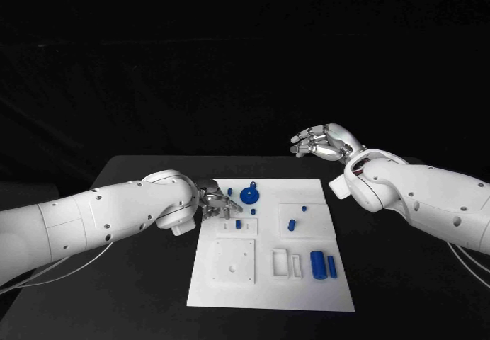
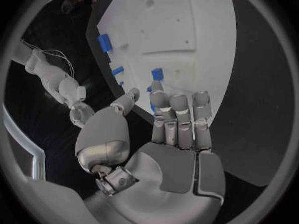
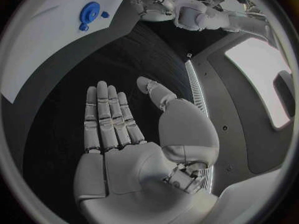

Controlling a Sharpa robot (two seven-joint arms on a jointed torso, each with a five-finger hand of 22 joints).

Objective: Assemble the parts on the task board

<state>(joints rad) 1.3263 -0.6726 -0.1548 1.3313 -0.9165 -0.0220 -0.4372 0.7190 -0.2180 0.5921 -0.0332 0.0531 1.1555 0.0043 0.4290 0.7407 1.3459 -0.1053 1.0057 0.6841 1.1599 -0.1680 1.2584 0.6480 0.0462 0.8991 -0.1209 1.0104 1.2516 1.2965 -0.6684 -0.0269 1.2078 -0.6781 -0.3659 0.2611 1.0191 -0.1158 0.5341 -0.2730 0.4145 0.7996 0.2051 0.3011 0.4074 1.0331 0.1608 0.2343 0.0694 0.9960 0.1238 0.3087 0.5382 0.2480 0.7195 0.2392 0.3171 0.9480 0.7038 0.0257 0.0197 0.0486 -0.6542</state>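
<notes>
Two white arms reach over the black desk (image 1: 133, 170), one from each side, with the white task board (image 1: 306, 283) lying flat between them. The left hand (image 1: 217, 202) hangs over the board's far left corner, its fingers (image 2: 177, 115) bent and a little apart with the thumb off to one side, holding nothing; in the left wrist view the fingertips point down toward the board and a small blue part (image 2: 157, 73) lies just past them. The right hand (image 1: 325, 142) is raised beyond the board's far right corner, well apart from it, over the bare desk; its fingers (image 3: 109, 114) are stretched out flat side by side, thumb spread, and it too is empty. On the board the blue parts are scattered: a round disc-shaped part (image 1: 252, 196) near the far edge (it also shows in the right wrist view), a small peg (image 1: 239, 224) in a raised white block left of centre, two small pieces (image 1: 292, 225) in the panel to the right of it, and a pair of blue cylinders (image 1: 325, 265) lying side by side near the right edge. A square white plate with small holes (image 1: 233, 261) sits on the near left part of the board.
</notes>
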